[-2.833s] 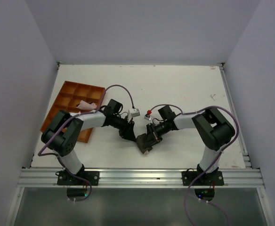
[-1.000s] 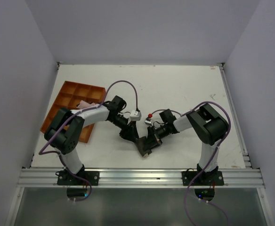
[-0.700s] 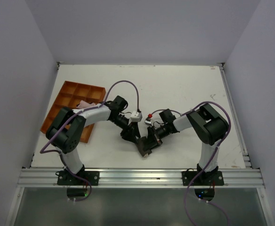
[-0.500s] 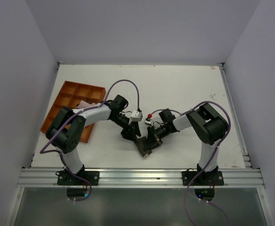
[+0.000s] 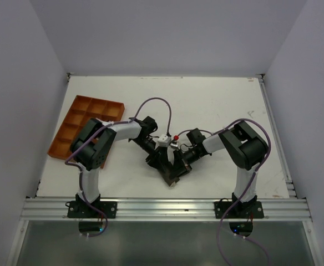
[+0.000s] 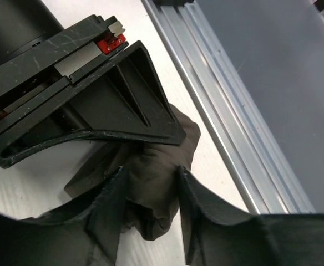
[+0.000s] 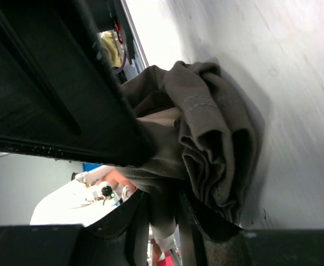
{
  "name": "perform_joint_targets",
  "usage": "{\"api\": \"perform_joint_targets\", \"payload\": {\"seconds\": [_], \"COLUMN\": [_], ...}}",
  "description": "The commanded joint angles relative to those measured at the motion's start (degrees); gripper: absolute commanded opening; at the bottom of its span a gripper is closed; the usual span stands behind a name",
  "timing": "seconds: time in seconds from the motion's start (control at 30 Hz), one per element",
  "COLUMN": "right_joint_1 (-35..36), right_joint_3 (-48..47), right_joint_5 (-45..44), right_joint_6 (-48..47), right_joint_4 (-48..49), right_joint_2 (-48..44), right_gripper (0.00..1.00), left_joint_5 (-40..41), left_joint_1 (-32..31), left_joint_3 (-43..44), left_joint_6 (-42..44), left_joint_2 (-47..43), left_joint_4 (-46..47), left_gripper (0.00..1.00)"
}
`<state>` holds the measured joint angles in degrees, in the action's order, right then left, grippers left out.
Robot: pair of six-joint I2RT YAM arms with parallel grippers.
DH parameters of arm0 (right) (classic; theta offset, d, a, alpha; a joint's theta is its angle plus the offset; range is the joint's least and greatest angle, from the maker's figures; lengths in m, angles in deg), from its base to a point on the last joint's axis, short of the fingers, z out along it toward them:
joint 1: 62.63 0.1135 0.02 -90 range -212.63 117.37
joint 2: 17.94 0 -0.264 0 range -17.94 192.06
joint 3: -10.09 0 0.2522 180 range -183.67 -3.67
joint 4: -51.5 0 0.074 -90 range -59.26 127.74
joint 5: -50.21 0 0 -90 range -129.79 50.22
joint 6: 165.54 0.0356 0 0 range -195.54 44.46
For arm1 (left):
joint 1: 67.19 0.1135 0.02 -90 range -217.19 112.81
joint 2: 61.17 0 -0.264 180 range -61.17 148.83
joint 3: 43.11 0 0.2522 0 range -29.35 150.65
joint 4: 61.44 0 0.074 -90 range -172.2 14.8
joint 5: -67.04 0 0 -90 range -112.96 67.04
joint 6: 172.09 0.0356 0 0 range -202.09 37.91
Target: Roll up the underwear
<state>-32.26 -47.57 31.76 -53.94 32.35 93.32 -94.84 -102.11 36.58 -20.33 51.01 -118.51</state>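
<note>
Left claw [image 6: 150, 173] is closing on a fold of the underwear [image 6: 187, 145], the cloth filling the gap between its fingers. The right claw [image 7: 170, 191] meets it nearly tip to tip and pinches the same bundle from the other side. The underwear sits crumpled on the white bench [image 5: 223, 105], toward its near edge, midway between the two arms. An orange divided tray [image 5: 76, 119] lies well apart on the left.

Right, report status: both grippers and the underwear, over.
Right gripper shut on the underwear, loosely bunched. Left gripper astride the same bundle, grip unclear. Orange tray off left, nothing blocking.
</note>
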Motion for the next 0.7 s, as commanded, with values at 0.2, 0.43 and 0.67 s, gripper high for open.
{"api": "perform_joint_targets", "payload": {"seconds": [0.2,0.43,0.67], "right_joint_1": [0.0,0.7,6.7], "right_joint_3": [-0.8,3.2,5.1], "right_joint_5": [-15.1,-30.4,-45.0], "right_joint_6": [-2.9,1.5,3.3], "right_joint_4": [-7.3,-6.5,-7.5], "right_joint_2": [-4.7,-16.4,-23.2], "right_gripper": [0.37,0.43,0.49], "left_joint_5": [-2.7,-1.0,0.9], "left_joint_1": [-1.1,-1.1,-1.6], "left_joint_3": [4.6,5.1,5.7], "left_joint_6": [11.5,3.7,-1.5], "left_joint_2": [3.7,5.7,7.4], "left_joint_4": [-12.2,-9.3,-5.0], "left_gripper": [0.06,0.1,0.09]}}
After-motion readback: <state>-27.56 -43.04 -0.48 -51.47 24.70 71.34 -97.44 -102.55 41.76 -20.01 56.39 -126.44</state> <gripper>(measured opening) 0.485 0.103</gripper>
